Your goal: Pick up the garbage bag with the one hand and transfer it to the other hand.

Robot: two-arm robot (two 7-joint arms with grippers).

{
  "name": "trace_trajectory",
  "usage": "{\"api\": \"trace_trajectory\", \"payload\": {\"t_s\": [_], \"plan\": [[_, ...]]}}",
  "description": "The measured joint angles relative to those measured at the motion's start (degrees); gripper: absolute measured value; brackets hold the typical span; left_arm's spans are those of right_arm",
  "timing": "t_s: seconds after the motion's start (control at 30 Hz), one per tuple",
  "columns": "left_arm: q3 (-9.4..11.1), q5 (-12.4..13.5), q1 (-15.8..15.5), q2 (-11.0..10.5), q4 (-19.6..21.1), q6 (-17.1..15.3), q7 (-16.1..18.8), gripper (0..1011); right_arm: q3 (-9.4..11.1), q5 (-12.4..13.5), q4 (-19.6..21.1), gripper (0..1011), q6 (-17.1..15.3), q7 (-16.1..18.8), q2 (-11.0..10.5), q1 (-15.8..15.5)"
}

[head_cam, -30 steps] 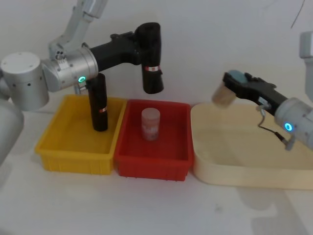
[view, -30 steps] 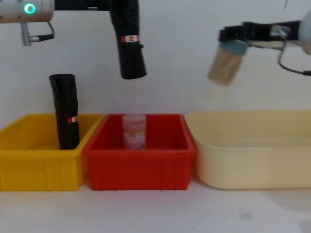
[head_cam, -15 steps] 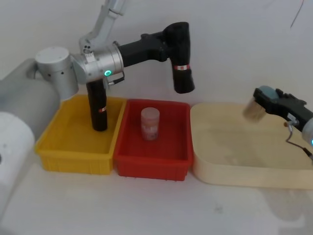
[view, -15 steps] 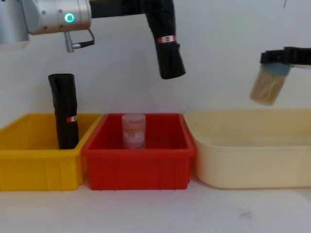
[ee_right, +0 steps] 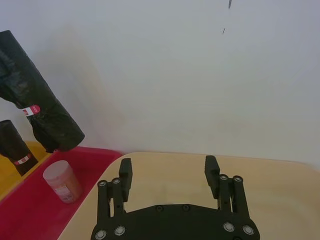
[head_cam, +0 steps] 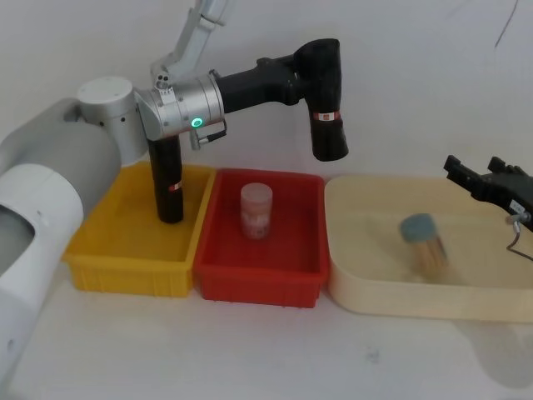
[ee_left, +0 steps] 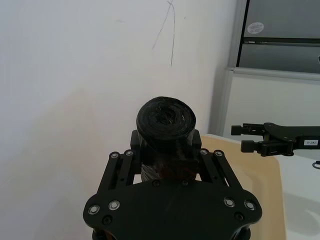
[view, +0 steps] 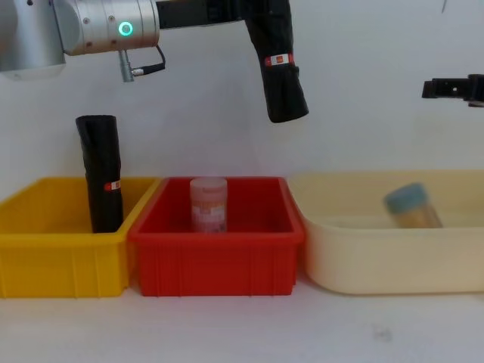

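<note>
The garbage bag (head_cam: 327, 104) is a black roll with a red-and-white label. It hangs tilted in the air above the right edge of the red bin (head_cam: 258, 279). My left gripper (head_cam: 310, 60), on the green-lit arm, is shut on the roll's upper end. The left wrist view shows the roll (ee_left: 165, 120) end-on between the fingers (ee_left: 136, 142). My right gripper (head_cam: 477, 172) hovers open over the cream tub (head_cam: 391, 296), apart from the bag. Nothing is between its fingers (ee_right: 125, 175). From the chest it sits at the right edge (view: 451, 87).
A second black roll (head_cam: 166, 179) stands upright in the yellow bin (head_cam: 117, 271). A pink jar (head_cam: 256, 210) stands in the red bin. A blue-lidded jar (head_cam: 423, 242) lies in the cream tub below the right gripper.
The left arm carried the garbage bag rightward, from over the red bin's left side towards the tub. The right gripper drew back right, opened and dropped the blue-lidded jar into the tub.
</note>
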State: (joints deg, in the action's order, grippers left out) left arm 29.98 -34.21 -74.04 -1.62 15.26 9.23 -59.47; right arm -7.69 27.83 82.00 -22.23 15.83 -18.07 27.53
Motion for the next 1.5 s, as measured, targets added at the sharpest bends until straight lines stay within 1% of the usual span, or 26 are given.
{"api": "trace_trajectory", "payload": {"t_s": [0.13,0.17,0.3,0.47,0.7,0.8,0.83,0.87,1.0,1.03,1.07,1.1,1.17,1.2,1.33,1.37,1.43,1.47,1.5], "plan": [[0.2,-0.3,-0.8,0.6,-1.7,0.6,-0.7,508,0.2,0.3,0.2,963,0.1,0.3,-0.3,-0.3],[0.3,-0.3,-1.1,0.7,-2.2,0.8,-1.0,508,0.3,0.4,0.2,1001,0.1,0.4,-0.4,-0.3],[0.4,-0.5,-1.5,1.0,-3.2,1.1,-1.4,508,0.3,0.5,0.3,1000,0.2,0.5,-0.5,-0.4],[0.5,-0.6,-2.0,1.4,-4.2,1.5,-1.8,508,-0.4,0.4,0.3,1000,0.9,0.8,-0.5,-0.5],[0.6,-0.8,-2.5,1.7,-5.3,1.9,-2.3,508,-2.6,-0.9,0.6,1000,4.6,1.9,-0.2,-0.7],[0.7,-0.8,-2.6,1.8,-5.5,2.0,-2.4,508,-3.8,-1.8,0.7,1000,7.1,2.3,0.3,-0.8],[0.7,-0.8,-2.6,1.8,-5.5,2.0,-2.4,508,-3.8,-1.8,0.7,1000,7.1,2.3,0.3,-0.8],[0.7,-0.8,-2.6,1.8,-5.6,2.0,-2.4,508,-4.4,-2.2,0.8,1000,8.3,2.4,0.5,-0.9],[0.7,-0.9,-2.7,1.9,-5.8,2.1,-2.5,508,-5.8,-3.6,0.8,1000,11.4,2.5,1.2,-0.9],[0.7,-0.9,-2.8,1.9,-5.9,2.1,-2.5,508,-6.5,-4.3,0.8,1000,12.7,2.5,1.6,-0.9],[0.7,-0.9,-2.8,1.9,-5.9,2.1,-2.6,508,-6.5,-4.3,0.8,1000,12.7,2.5,1.6,-0.9],[0.7,-0.9,-2.8,1.9,-5.9,2.2,-2.6,508,-7.3,-5.1,0.7,1000,13.8,2.4,2.1,-0.7],[0.7,-0.9,-2.9,2.0,-6.0,2.2,-2.6,508,-8.1,-6.0,0.5,1000,15.0,2.2,2.6,-0.5],[0.7,-0.9,-2.9,2.0,-6.0,2.2,-2.6,508,-8.8,-6.8,0.3,1000,15.9,1.9,3.1,-0.2],[0.8,-0.9,-2.9,2.0,-6.1,2.2,-2.7,508,-10.8,-9.2,-0.3,1000,17.2,1.3,4.3,0.7],[0.8,-0.9,-2.9,2.0,-6.1,2.2,-2.7,508,-11.1,-9.5,-0.4,1000,17.3,1.2,4.5,0.9],[0.8,-0.9,-2.9,2.0,-6.2,2.2,-2.7,508,-12.6,-11.1,-0.9,1000,17.3,0.8,5.3,1.8],[0.8,-0.9,-2.9,2.0,-6.2,2.2,-2.7,508,-12.6,-11.1,-0.9,1000,17.3,0.8,5.3,1.8],[0.8,-0.9,-2.9,2.0,-6.2,2.2,-2.7,508,-13.3,-11.9,-1.2,1000,17.0,0.6,5.6,2.4]]}}
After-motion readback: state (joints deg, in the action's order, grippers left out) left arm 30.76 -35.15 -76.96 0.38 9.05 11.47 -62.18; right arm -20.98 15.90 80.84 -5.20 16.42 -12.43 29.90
